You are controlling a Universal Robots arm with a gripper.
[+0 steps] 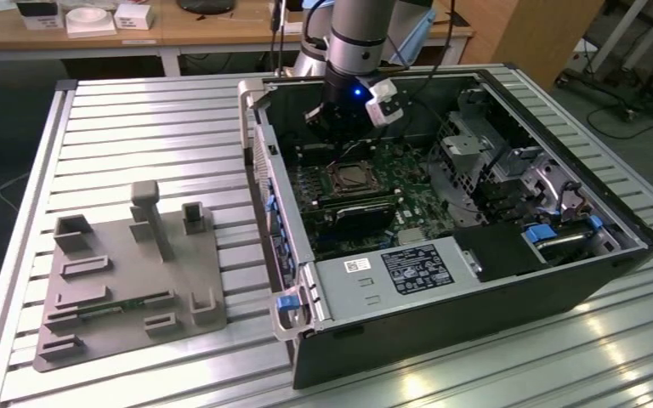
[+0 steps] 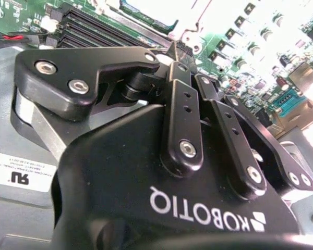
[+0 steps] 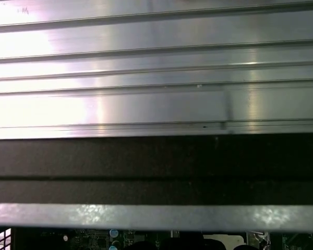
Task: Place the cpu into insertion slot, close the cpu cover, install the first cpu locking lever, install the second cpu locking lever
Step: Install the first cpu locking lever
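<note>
Cpu stage was hard for me to judge: pincer (image 1: 343, 134) hung just over the slot (image 1: 355, 180), pinched together, on what I couldn't tell.

I see the insertion slot (image 1: 354, 178) as a square socket: brownish metal rim, lighter grey middle. It lies flat on the green circuit board inside the open computer case, toward the exterior view's left of the board and just beside the long black memory slots. I can't tell what sits in the middle, nor whether the brownish frame is clamped down.
</note>
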